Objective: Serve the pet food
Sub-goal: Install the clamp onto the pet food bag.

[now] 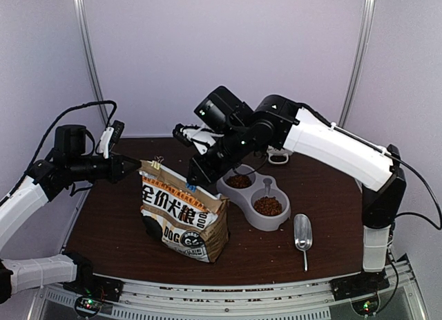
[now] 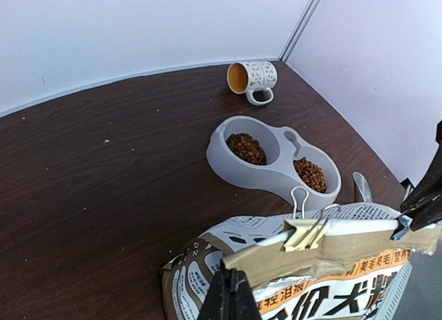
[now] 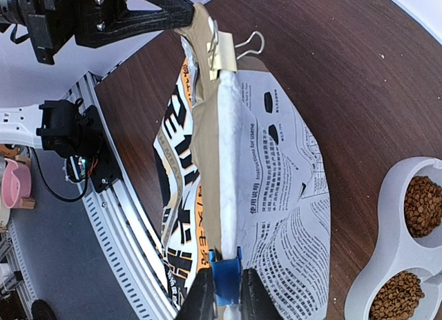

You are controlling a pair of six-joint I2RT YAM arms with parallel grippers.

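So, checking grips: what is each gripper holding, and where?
Left gripper: the bag, one end of its fold. Right gripper: blue clip at the other end.

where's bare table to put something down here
Widest bare patch: back left, behind the bag, left of the mug. Smaller one at the near edge between bag and scoop. Crowded between bag and double bowl, where the right gripper grips a blue clip.

Reddish-brown kibble (image 1: 268,206) in both wells, grey bowl (image 1: 275,225)
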